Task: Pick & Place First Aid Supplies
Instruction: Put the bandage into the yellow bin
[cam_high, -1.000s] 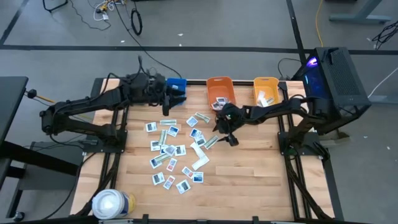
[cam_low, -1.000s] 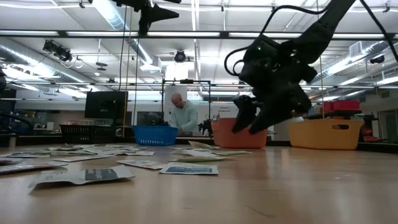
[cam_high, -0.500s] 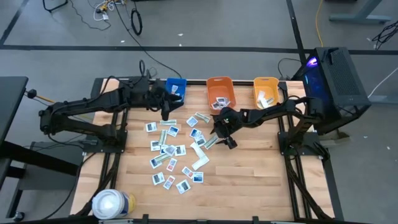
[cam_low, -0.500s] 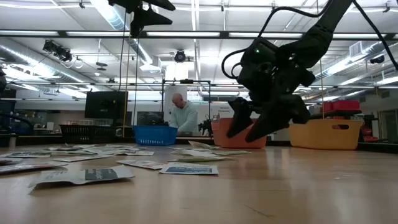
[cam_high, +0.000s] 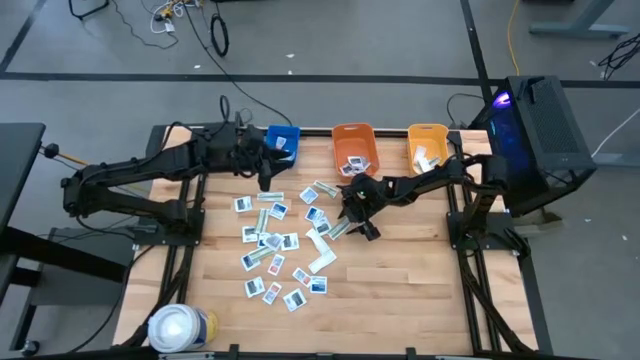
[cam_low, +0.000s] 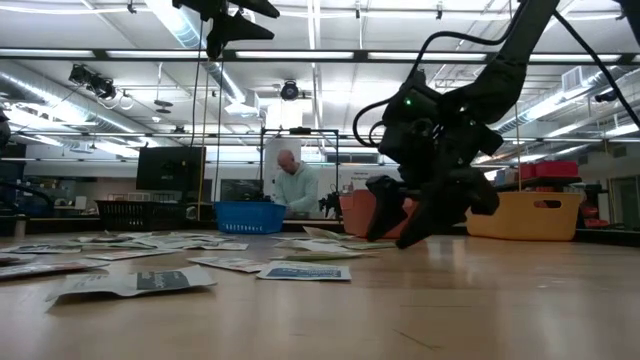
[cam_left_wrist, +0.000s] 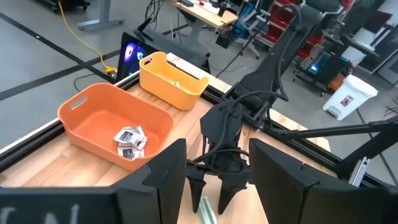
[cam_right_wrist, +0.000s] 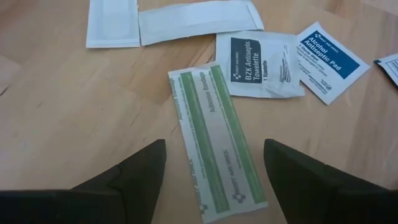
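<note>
- Right gripper low over the light wooden table, fingers spread wide, holding nothing; dark fingertips either side of a long pale green-striped adhesive bandage strip lying flat on the wood.
- Just beyond that strip: a white antiseptic towelette packet with dark print, a white alcohol prep pad packet with a blue label and two plain white packets.
- Scattered first aid supplies, small flat white packets with blue or red print, spread across the table's middle, between the arms and toward the near edge.
- Left gripper raised near the blue plastic bin, fingers partly open, empty.
- A few packets inside the orange plastic bin; more in the yellow plastic bin.
- Large white-lidded tub with yellow-blue label at the table's near left corner.
- A person beyond the table.
</note>
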